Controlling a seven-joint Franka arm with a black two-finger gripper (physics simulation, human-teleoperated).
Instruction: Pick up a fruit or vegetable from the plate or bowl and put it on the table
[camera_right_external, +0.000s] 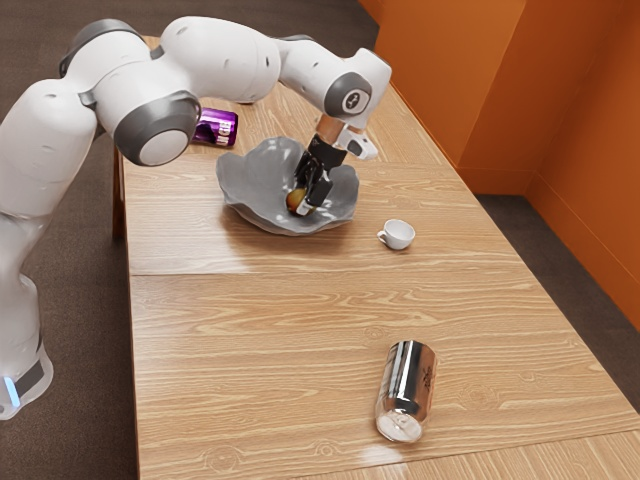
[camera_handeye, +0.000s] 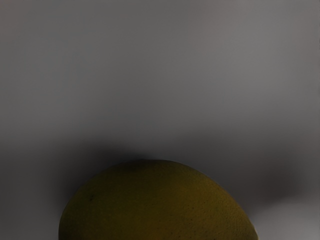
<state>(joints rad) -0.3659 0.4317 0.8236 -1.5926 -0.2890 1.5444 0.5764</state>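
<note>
Silver can (camera_right_external: 407, 391) on its side toward table's (camera_right_external: 300, 320) near end, dark marking unreadable. Farther back, white cup (camera_right_external: 398, 235) between bowl and table edge on exterior view's right. Yellow-brown fruit (camera_right_external: 295, 201) inside gray wavy-rimmed bowl (camera_right_external: 245, 180), directly at tip of gripper (camera_right_external: 303, 199); how far open gripper is, or whether it grips fruit, cannot be told. Beyond bowl, purple can (camera_right_external: 217, 127) near table's left-hand edge in exterior view, pale lettering, illegible.
</note>
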